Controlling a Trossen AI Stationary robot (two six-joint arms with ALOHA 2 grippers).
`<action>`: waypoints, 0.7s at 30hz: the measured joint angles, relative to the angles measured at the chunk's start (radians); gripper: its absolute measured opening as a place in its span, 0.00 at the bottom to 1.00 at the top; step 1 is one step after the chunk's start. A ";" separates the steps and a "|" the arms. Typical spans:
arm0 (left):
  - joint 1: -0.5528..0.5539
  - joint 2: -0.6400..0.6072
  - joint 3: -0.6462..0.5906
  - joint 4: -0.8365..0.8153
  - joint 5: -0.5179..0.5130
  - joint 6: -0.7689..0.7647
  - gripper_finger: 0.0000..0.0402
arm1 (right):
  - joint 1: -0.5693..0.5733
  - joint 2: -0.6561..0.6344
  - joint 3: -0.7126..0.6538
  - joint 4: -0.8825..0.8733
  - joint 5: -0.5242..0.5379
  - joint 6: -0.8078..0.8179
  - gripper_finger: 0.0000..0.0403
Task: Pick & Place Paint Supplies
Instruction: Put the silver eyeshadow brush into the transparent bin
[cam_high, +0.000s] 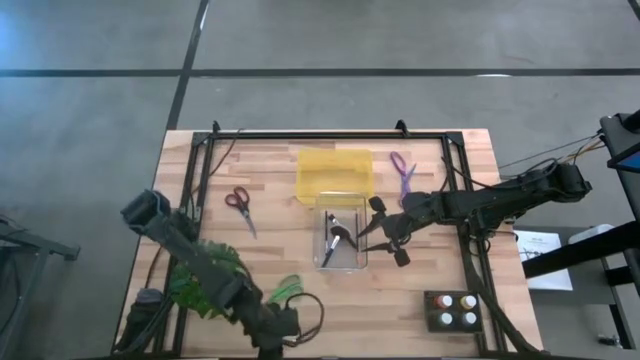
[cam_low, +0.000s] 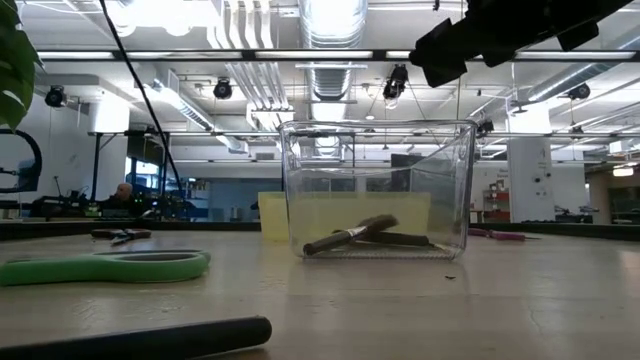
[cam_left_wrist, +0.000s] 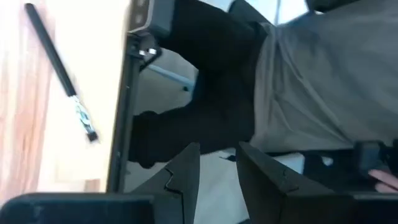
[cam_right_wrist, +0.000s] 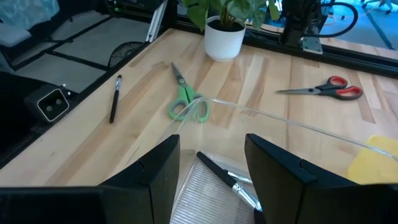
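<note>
1. The left gripper (cam_high: 283, 335) hangs past the table's near edge; in its wrist view the jaws stand a little apart with nothing between them. A thin dark-handled brush (cam_left_wrist: 60, 70) lies loose on the wood off to one side of those jaws, not yet collected.
2. The red-handled scissors (cam_high: 239, 205) and green scissors (cam_right_wrist: 186, 99) lie on the bare table, both well apart from either gripper.
3. The clear bin (cam_high: 340, 241) already holds at least two dark brushes (cam_low: 352, 234), so part of the job looks done.
4. The right gripper (cam_high: 388, 236) hovers at the bin's rim, jaws parted and empty; one stowed brush lies just below and between them.
5. The purple scissors (cam_high: 402, 172) and the paint bottles (cam_high: 453, 310) lie beyond that gripper, still to move.
</note>
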 joint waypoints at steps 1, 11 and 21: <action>-0.004 0.012 0.000 0.002 -0.007 -0.007 0.29 | 0.000 0.000 0.000 0.000 0.000 0.000 0.45; -0.024 0.090 -0.001 0.003 -0.022 -0.092 0.29 | 0.000 0.000 -0.021 0.001 0.001 0.019 0.45; -0.039 0.224 0.001 0.004 0.001 -0.123 0.29 | -0.001 0.000 -0.076 0.068 0.008 0.049 0.45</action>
